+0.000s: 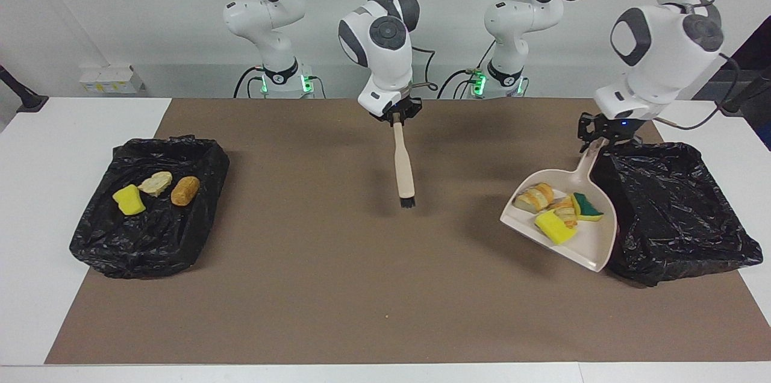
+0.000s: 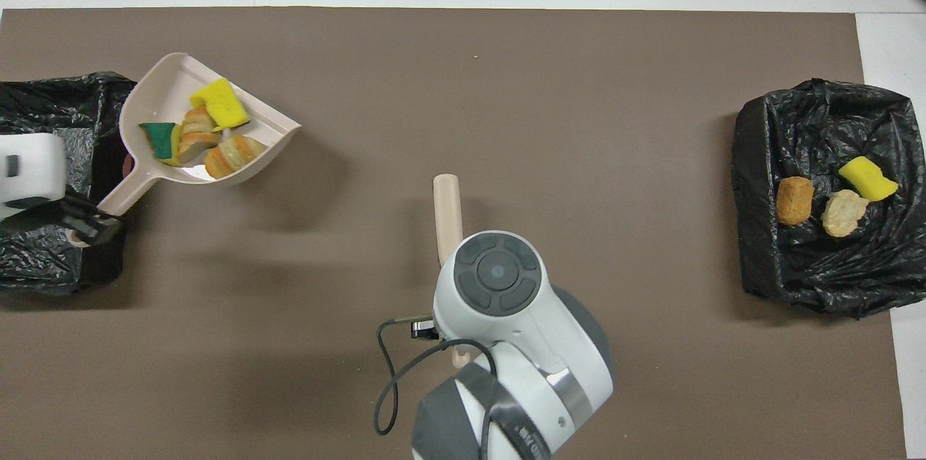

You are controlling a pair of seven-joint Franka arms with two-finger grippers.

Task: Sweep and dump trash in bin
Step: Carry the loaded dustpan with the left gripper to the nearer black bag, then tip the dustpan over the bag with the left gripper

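- Four scraps (image 1: 557, 211) ride in the dustpan (image 1: 587, 244): a yellow sponge piece, a green-backed one and two tan bread-like chunks. Our left gripper (image 1: 599, 135) is clamped on the dustpan's handle and holds the pan in the air, at the edge of the black-lined bin (image 1: 674, 208) at the left arm's end of the table.
- We judge the pan's mouth to point away from that bin and to sit lower than the handle, so the scraps could slide out over the lip onto the brown mat (image 1: 337, 286) before we get them over the liner.
- To dump, we would have to swing the pan's mouth over the bin; a quick turn with loose, light pieces could fling one past the rim.
- We hold the pan only by the end of its handle, so it may twist in the grip as the load shifts.
- The liner is crumpled and loose; the pan's edge could snag it and drag the bin.
- Our right gripper (image 1: 397, 118) is closed on the brush (image 1: 404, 172), which hangs bristles down over the middle of the mat, waiting. We see little risk there.
- Three more scraps (image 1: 155, 189) already lie in the other bin (image 1: 150, 208), at the right arm's end.
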